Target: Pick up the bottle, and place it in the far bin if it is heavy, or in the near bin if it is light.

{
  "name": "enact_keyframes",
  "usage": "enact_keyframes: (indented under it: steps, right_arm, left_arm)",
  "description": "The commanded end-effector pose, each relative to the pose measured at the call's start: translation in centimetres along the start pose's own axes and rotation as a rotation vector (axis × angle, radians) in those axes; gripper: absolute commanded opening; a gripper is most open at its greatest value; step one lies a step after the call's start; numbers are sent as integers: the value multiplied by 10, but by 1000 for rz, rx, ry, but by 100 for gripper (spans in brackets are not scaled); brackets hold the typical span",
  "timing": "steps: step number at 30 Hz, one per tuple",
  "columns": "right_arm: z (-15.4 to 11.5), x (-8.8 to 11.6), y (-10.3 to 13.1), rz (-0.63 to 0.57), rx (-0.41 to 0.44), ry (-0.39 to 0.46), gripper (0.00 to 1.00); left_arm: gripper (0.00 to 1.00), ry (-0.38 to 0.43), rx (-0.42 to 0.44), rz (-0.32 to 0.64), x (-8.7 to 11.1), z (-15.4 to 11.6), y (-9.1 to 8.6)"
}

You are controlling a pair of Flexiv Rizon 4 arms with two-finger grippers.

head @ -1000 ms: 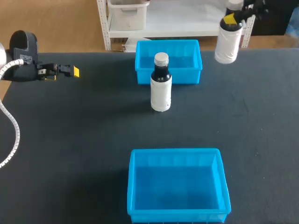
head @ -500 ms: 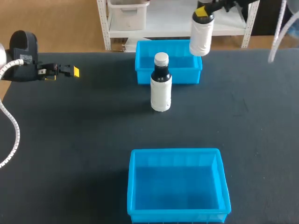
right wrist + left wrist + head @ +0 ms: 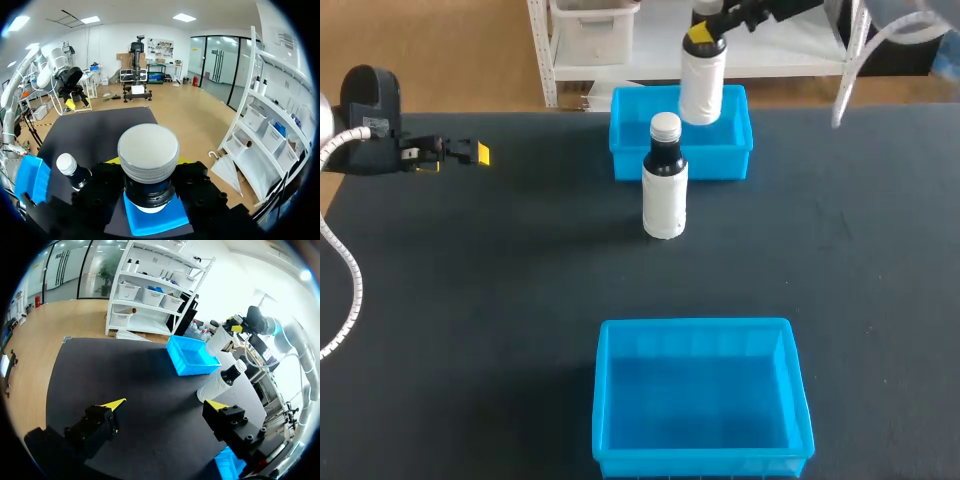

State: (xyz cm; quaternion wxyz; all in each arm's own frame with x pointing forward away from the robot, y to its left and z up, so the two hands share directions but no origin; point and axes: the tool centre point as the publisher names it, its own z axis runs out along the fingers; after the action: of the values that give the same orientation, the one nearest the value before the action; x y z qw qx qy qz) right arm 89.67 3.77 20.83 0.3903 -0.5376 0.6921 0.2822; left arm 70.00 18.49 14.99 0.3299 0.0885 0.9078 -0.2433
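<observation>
Bottle [image 3: 701, 95] hangs over far bin [image 3: 628, 160]; neck hidden within right gripper [image 3: 701, 38].

The table top [image 3: 470, 300] looks matt. The far bin [image 3: 630, 160] and near bin [image 3: 700, 462] are glossy blue plastic. The standing bottle [image 3: 665, 200] and held bottle [image 3: 701, 88] wear matt white labels.

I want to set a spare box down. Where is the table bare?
Bare: the table between the standing bottle and the near bin, and right of both bins. Crowded: the far bin, with the standing bottle just before it and the right gripper holding a second bottle above.
</observation>
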Motion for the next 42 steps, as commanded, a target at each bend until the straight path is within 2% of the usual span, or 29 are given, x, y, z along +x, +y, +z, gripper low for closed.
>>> enact_keyframes:
  steps: [1, 11, 20, 42]
  right_arm:
    - [25, -2, -11, 0, -61, -2, 0]
    - [57, -3, -16, 10, -89, -14, 0]
    - [89, -1, -12, -5, -141, 9, 0]
    - [118, 26, -16, 29, -184, 16, 0]
  left_arm:
    - [100, 0, 0, 0, 0, 0, 0]
    - [100, 0, 0, 0, 0, 0, 0]
    - [100, 0, 0, 0, 0, 0, 0]
    - [100, 0, 0, 0, 0, 0, 0]
